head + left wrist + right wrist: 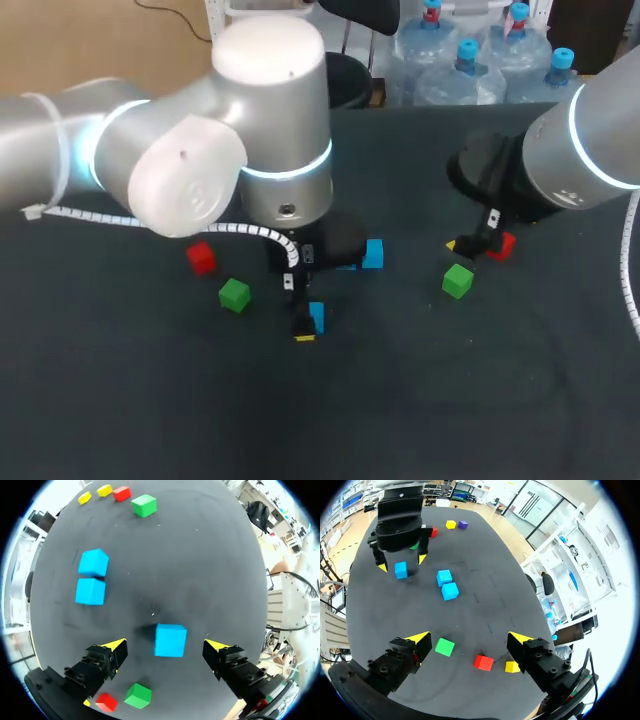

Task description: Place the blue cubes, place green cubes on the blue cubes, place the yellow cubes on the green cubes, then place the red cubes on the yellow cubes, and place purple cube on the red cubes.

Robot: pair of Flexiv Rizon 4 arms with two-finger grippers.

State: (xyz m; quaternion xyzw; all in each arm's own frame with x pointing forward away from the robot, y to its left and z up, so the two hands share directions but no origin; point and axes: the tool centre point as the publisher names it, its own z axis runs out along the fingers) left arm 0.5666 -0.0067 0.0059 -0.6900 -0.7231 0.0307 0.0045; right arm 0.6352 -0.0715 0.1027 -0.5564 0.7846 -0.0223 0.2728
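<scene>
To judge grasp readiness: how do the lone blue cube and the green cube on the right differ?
The blue cube lies midway between the left pincer's open fingers; the green cube lies near one finger of the right pincer. From above, the blue cube is at its pincer; the green cube is apart from its own. Both lie ungrasped.

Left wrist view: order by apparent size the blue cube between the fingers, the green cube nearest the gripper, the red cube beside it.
1. blue cube, clearly largest.
2. green cube.
3. red cube, clearly smaller-looking than green.
</scene>
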